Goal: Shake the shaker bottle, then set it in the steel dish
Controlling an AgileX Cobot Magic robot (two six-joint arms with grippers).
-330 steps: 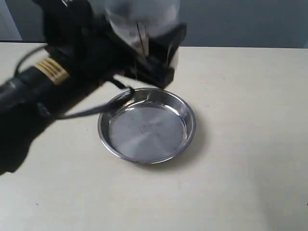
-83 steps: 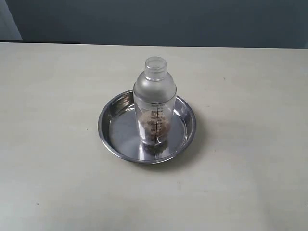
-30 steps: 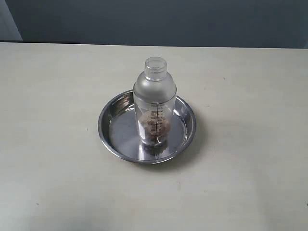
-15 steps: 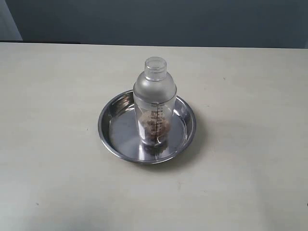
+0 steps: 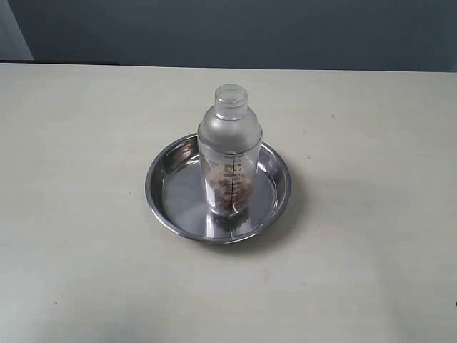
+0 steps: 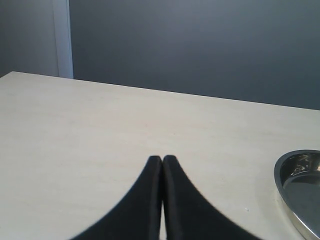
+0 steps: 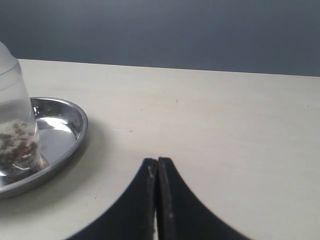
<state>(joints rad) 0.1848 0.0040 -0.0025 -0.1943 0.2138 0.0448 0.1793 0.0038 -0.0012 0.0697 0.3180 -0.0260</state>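
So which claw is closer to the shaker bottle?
Right, probably. The right gripper has the shaker bottle close beside it, standing in the steel dish; the left gripper sees only the dish's rim.

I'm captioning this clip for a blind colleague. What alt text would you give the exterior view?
A clear frosted shaker bottle holding brown granules stands upright inside a round, shallow steel dish, a little toward the dish's right side. The dish sits on a pale table against a dark wall.
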